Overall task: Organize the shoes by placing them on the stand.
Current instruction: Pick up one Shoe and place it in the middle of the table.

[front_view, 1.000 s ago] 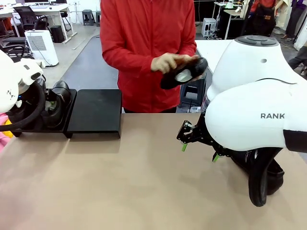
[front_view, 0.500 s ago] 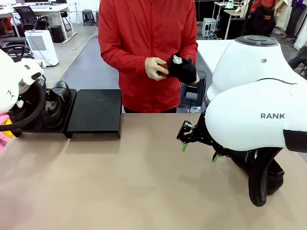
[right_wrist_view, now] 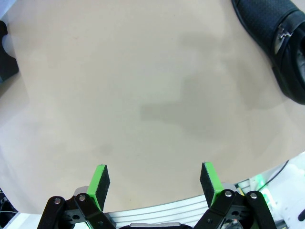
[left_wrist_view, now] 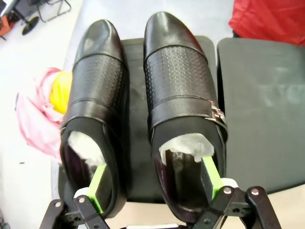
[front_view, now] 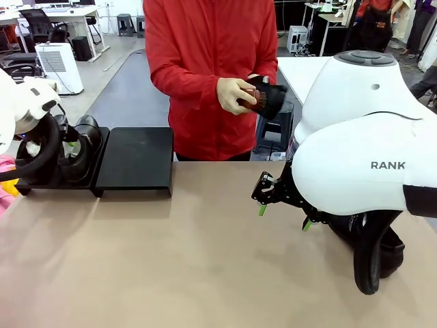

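Two shoes (left_wrist_view: 178, 90) sit on your stand (left_wrist_view: 259, 109); left gripper (left_wrist_view: 155, 179) wide open at their heels, seemingly empty. Right gripper (right_wrist_view: 153, 179) spread, empty. A person (front_view: 205, 61) holds a third shoe (front_view: 268, 99); a fourth shoe (right_wrist_view: 279, 43), cropped, lies on the table (right_wrist_view: 143, 95).

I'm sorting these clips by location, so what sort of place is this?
Probably a robotics lab in an open-plan workspace: a white robot arm stands at a table, with desks and an office chair behind.

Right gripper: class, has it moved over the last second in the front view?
No. The right gripper hangs open at the same spot over the table, no nearer the stand.
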